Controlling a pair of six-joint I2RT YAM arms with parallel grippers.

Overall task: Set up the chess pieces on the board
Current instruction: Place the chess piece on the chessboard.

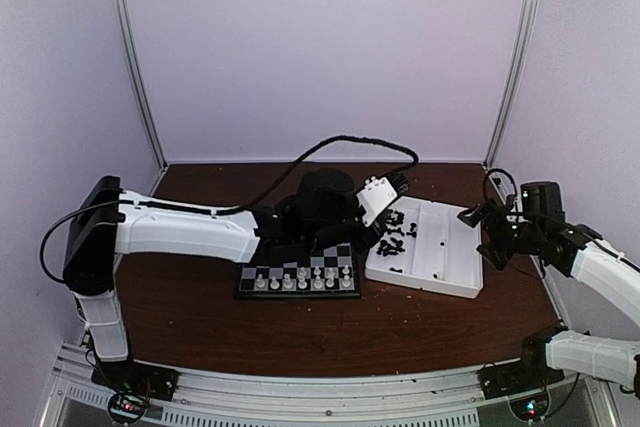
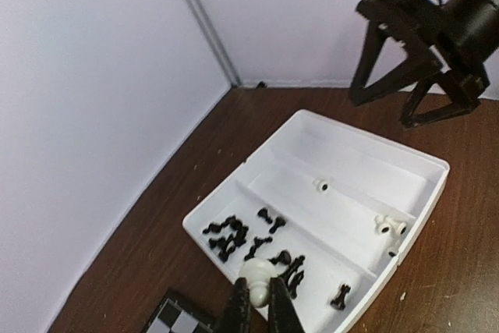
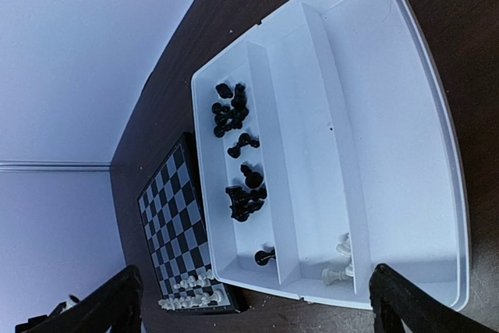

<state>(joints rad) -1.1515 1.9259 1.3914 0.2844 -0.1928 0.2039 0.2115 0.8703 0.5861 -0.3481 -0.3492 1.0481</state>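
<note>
The board (image 1: 330, 260) lies at mid-table with white chess pieces (image 1: 300, 280) lined up in its two near rows. In the left wrist view my left gripper (image 2: 260, 306) is shut on a white chess piece (image 2: 257, 278), which hangs over the near corner of the white tray (image 2: 366, 139). From above, the left gripper (image 1: 392, 190) is over the tray's left edge. Black pieces (image 3: 238, 154) lie loose in the tray's left compartment. A few white pieces (image 3: 339, 267) lie in the middle one. My right gripper (image 3: 257, 302) hangs open and empty above the tray's right side.
The tray (image 1: 425, 287) sits just right of the board. A black cable (image 1: 340, 142) arcs over the left arm behind the board. Pale walls close in the table on three sides. The right gripper (image 2: 405, 107) shows beyond the tray in the left wrist view.
</note>
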